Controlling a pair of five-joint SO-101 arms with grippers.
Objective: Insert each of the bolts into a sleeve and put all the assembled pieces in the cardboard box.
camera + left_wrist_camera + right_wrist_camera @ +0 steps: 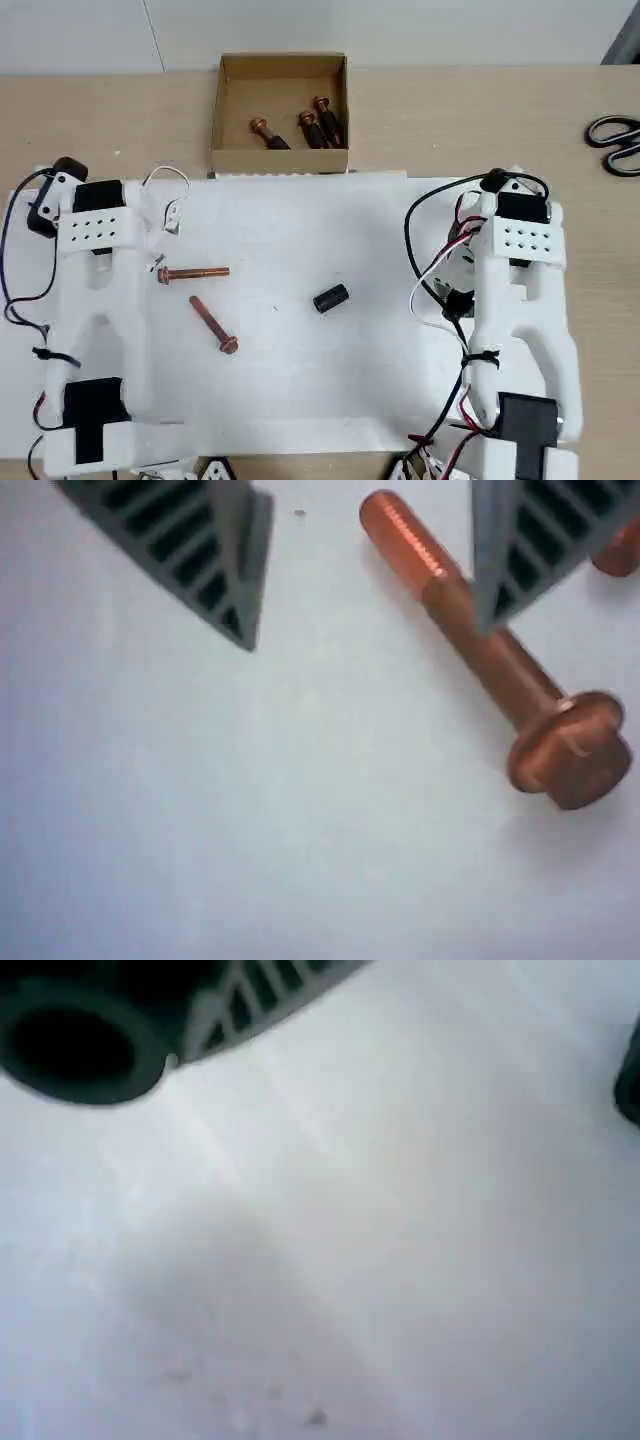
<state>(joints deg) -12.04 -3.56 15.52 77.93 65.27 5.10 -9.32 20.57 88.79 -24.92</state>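
Bolt lies off-centre under my left gripper, jaws wide, empty. I'd centre on its shank before closing. Right gripper seems clamped on a sleeve.

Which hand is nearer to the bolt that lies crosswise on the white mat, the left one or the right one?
Left. The left hand hangs just beside the bolt, toward the cardboard box. The right hand is far across the mat, beyond the black sleeve.
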